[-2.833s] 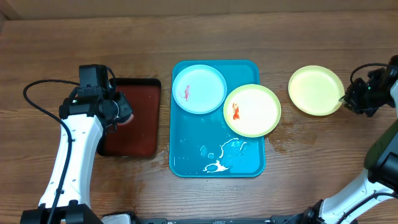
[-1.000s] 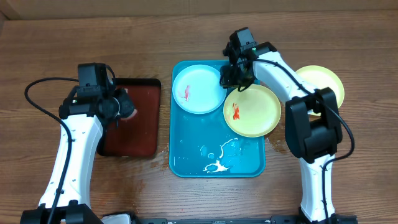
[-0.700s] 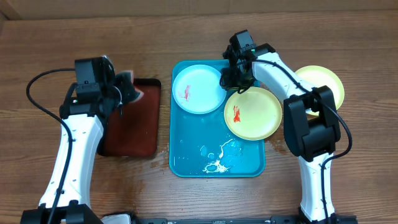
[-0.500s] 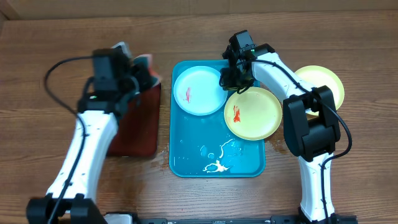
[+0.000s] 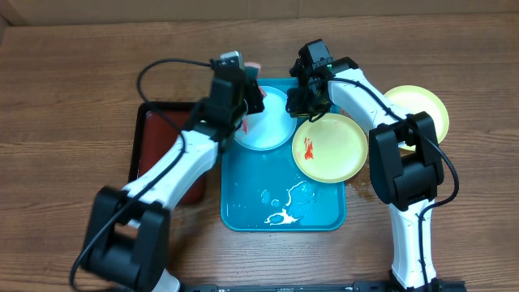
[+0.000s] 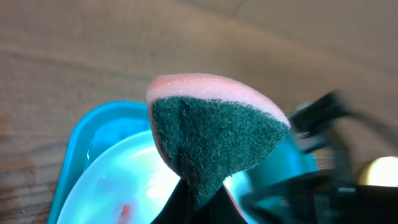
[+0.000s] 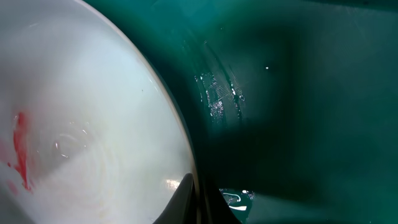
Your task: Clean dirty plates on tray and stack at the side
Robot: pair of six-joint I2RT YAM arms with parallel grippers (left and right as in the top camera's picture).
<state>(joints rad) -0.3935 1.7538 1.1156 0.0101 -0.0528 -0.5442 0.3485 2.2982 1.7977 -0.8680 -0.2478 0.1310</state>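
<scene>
Overhead, bright, even light from above keeps the wooden table point(image 5: 81, 49) sharp and its shadows soft. Wet patches on the tray point(image 5: 243, 195) glint white. From the left wrist the sponge point(image 6: 214, 143) is crisp and everything behind it blurred (the dark arm point(image 6: 323, 118) smears). The right wrist view is dim: the plate point(image 7: 81, 124) glows pale while the tray sinks into shadow.

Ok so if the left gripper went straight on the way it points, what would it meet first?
Probably the wooden table behind the blue tray: the left gripper, shut on a sponge, points forward past the plate, so the sponge would touch first. Depth is unclear, though.
</scene>
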